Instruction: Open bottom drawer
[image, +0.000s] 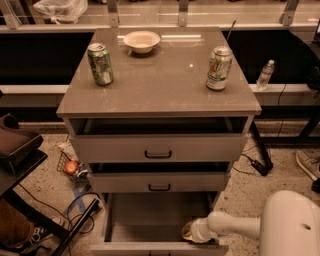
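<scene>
End effector (190, 231) sits inside the pulled-out grey bottom drawer (150, 222).

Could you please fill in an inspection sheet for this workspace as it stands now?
Surface: cabinet top, carrying three items.
Job's things: bottom drawer pulled well out, tray bare apart from the gripper; top drawer and middle drawer each stand slightly open.
Clutter: left can and right can, both upright; bowl at the back.
Grippers: gripper low inside the bottom drawer, on its right side near the front.
Cables: loose cables on the floor left of the cabinet; another cable on the right.
Surroundings: bottle on the ledge behind, bag at back left, shoe on the floor at right.
</scene>
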